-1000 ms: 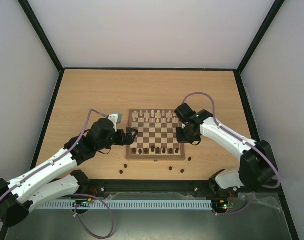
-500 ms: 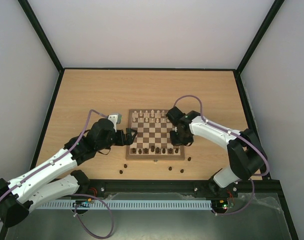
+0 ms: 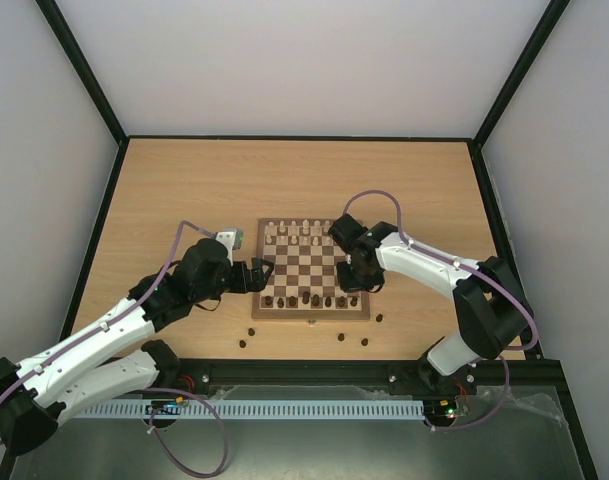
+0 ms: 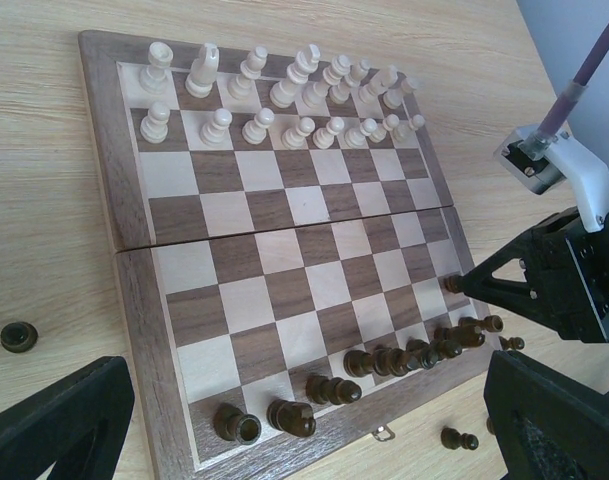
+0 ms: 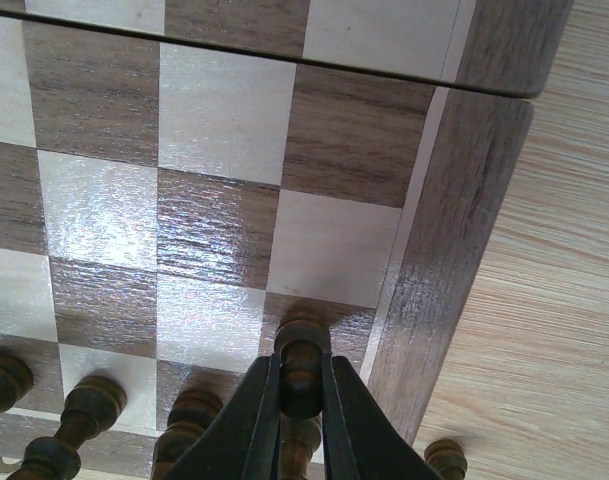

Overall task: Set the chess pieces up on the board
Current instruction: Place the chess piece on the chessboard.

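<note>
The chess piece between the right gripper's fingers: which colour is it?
Dark brown; the chess piece, pinched in the right gripper, shows best in the right wrist view.

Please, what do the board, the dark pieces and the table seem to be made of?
The board: wood, with visible grain and a satin sheen on its squares. The dark pieces: probably turned wood, stained brown and glossy, with ringed profiles. The table: pale wood grain, very even, so perhaps laminate rather than solid wood.
</note>
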`<state>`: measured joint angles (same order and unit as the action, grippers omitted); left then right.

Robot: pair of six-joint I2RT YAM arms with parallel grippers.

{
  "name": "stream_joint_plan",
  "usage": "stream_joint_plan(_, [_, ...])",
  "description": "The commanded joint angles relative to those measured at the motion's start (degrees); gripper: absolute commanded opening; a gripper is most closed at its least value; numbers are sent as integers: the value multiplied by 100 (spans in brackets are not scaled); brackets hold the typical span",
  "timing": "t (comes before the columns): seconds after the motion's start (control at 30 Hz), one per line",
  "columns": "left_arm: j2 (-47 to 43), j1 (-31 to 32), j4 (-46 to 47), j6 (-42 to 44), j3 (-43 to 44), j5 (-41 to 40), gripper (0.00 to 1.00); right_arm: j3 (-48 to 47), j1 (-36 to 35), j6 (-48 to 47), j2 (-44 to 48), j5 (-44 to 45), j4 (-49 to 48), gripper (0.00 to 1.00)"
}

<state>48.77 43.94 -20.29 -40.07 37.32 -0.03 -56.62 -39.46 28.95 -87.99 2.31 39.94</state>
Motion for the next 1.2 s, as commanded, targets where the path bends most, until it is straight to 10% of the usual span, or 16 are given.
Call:
stream_joint_plan(0.0, [-63, -44, -24, -10, -73, -15, 99, -90, -46, 50, -91, 118, 222, 9])
stream_joint_plan(1.17, [-27, -53, 57, -64, -96, 55, 99, 108, -92, 67, -56, 178, 302, 13])
